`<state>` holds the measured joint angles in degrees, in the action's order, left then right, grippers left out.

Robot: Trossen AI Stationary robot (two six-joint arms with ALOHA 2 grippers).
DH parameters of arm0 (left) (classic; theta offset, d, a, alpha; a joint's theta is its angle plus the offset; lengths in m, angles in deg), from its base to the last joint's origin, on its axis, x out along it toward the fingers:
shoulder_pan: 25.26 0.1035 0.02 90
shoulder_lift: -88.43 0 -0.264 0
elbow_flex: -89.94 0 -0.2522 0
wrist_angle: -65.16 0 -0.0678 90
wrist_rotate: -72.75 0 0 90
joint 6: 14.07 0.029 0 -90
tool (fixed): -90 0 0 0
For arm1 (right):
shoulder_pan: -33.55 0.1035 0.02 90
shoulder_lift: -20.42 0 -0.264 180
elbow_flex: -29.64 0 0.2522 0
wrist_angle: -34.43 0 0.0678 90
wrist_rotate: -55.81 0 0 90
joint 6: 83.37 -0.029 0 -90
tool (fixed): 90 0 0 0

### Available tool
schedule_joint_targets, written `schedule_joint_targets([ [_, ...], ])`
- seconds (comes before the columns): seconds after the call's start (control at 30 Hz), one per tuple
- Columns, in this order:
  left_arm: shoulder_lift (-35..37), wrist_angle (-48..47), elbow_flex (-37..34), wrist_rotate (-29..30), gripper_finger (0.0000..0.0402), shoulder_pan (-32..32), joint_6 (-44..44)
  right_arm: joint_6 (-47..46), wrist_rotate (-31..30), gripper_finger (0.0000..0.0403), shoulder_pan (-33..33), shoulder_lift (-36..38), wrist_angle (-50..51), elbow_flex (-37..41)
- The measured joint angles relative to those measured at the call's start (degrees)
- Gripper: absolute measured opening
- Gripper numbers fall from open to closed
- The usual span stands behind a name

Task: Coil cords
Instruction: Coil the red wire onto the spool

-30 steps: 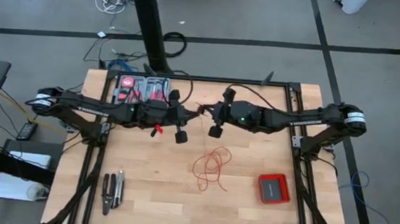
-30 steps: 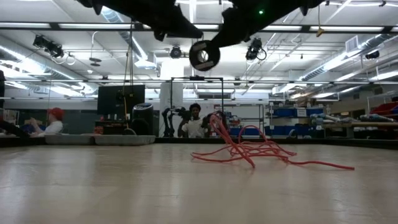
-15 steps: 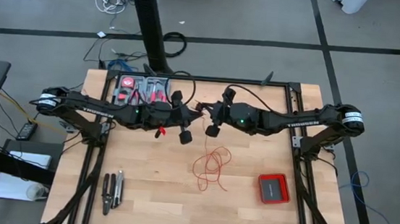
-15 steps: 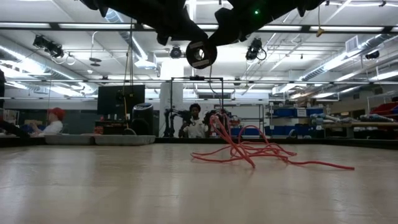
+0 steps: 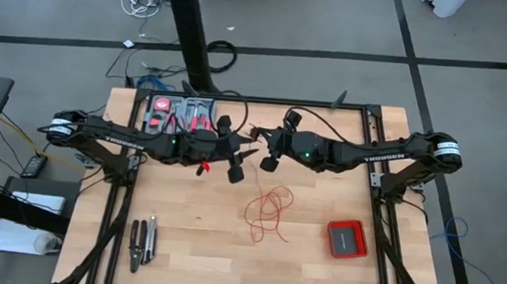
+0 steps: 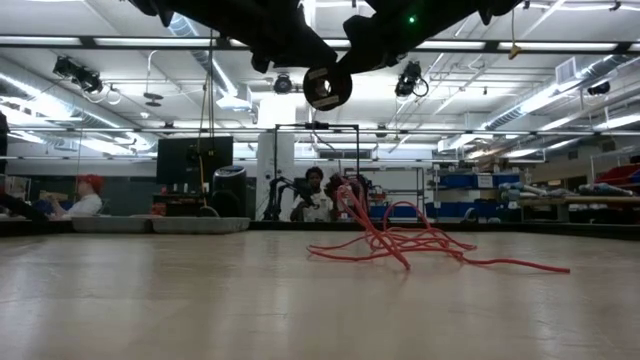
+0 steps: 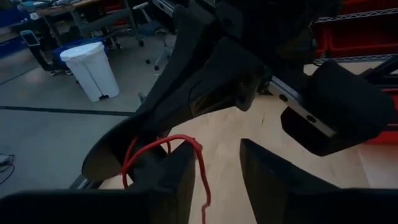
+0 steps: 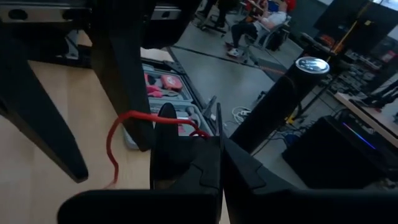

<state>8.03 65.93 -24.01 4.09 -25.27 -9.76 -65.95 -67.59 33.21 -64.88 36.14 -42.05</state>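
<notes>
Barely begun: wire point(image 5: 269, 211) mostly loose on tabletop point(image 5: 190, 238); right claw point(image 5: 255, 145) pinching one end, left claw point(image 5: 245, 153) open.

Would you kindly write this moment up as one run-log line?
left gripper: open, mid-air, beside red wire | right gripper: shut on red wire, facing left gripper | rest of wire: loose loops on table

Overhead view evenly lit, I see only soft shadows under arms on table point(image 5: 189, 247). Low view: bright ceiling strips glare, arms silhouetted, bkgd soft. Wrist views dim; fingers point(image 7: 273, 180) blurred, close stuff out of focus.
</notes>
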Motion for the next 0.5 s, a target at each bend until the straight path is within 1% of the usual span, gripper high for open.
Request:
schedule_joint_targets([
  [0.07,0.0,-0.26,-0.02,0.02,0.0133,0.0,0.15,0.03,-0.04,0.0001,0.01,0.0,-0.09,-0.02],
  [0.2,0.0,-0.2,-0.02,0.09,0.0132,-0.07,-0.2,-0.14,-1.96,0.0,0.01,0.0,-1.05,-0.02],
  [0.37,0.0,0.25,-0.02,0.18,0.0132,-0.76,-1.42,-0.88,-2.03,0.0,0.01,0.0,-2.38,-0.02],
  [0.5,0.0,0.6,-0.02,-0.93,0.0132,-1.29,1.54,-0.84,-2.88,0.0,0.01,0.0,-2.38,-0.02],
])
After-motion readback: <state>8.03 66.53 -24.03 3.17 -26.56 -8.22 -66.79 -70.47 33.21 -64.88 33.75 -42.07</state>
